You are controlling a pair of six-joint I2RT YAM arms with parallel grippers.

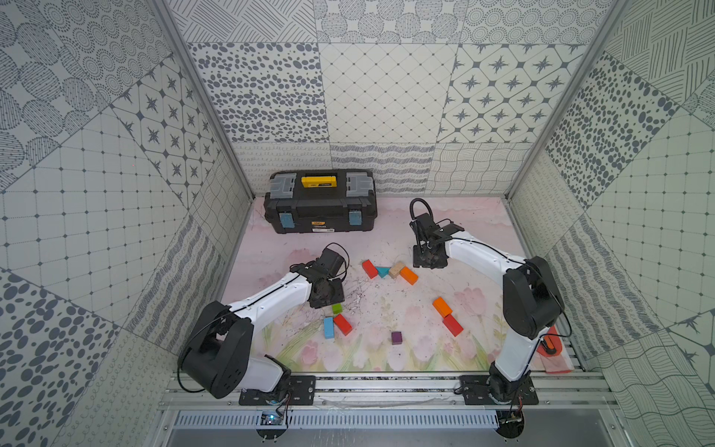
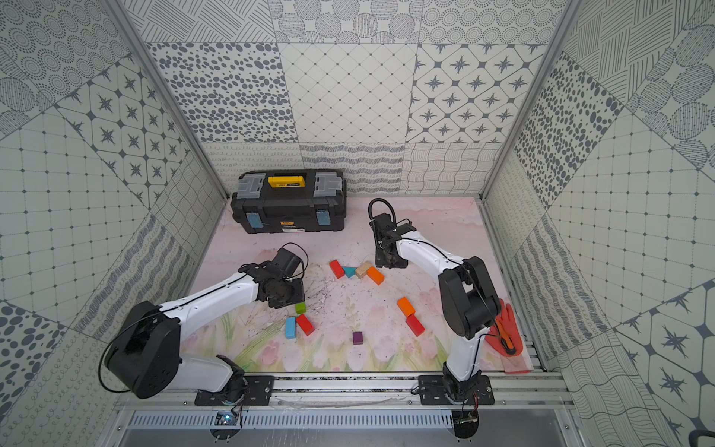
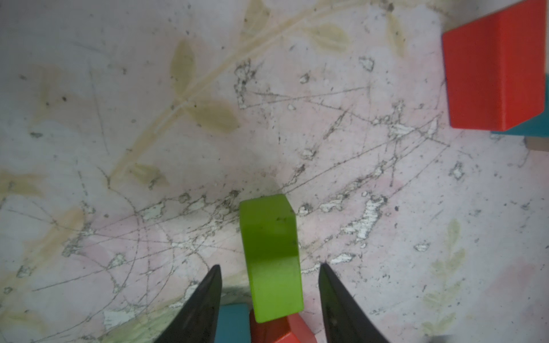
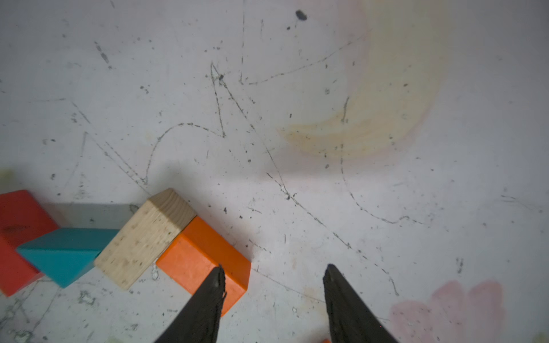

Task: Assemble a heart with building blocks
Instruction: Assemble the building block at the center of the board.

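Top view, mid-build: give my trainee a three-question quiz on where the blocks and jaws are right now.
1. True or false: the green block sits between the left gripper jaws with a gap on each side.
2. What colour is the block between the teal triangle and the orange block in the far row? A purple; B plain wood; C blue.
3. How many red blocks show in a top view?
Key: 1 true; 2 B, the plain-wood block; 3 three.
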